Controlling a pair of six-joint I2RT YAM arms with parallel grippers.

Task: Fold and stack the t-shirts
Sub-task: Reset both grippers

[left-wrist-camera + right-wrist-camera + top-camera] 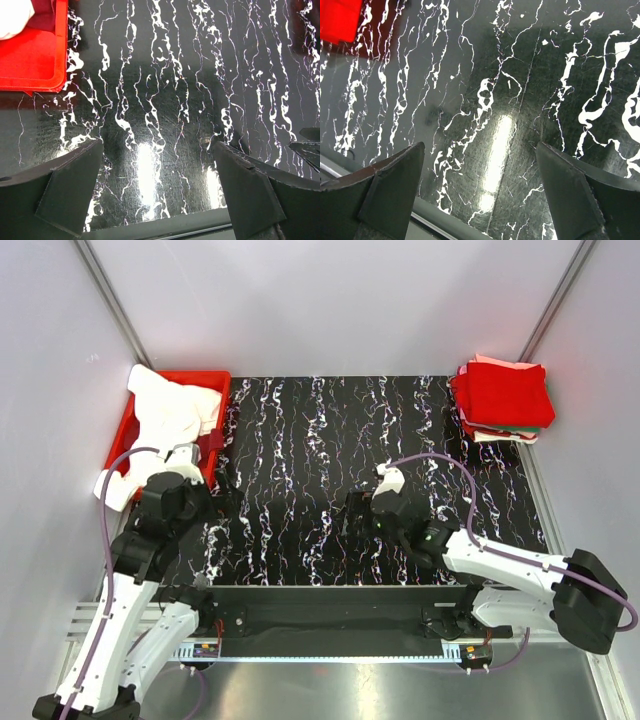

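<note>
A white t-shirt [172, 408] lies crumpled over the red bin [128, 430] at the back left; its edge shows in the left wrist view [12, 17]. A folded stack with the red t-shirt [503, 392] on top sits at the back right corner, with green, pink and cream edges showing beneath it. My left gripper [218, 502] is open and empty, low over the black marbled table near the bin; its fingers [70, 190] stand wide apart. My right gripper [355, 510] is open and empty over the table's middle, with its fingers [570, 195] apart.
The red plastic bin shows in the left wrist view [30, 60] and as a red corner in the right wrist view [337, 20]. White walls and metal posts enclose the table. The table's near edge [165, 225] runs low in both wrist views.
</note>
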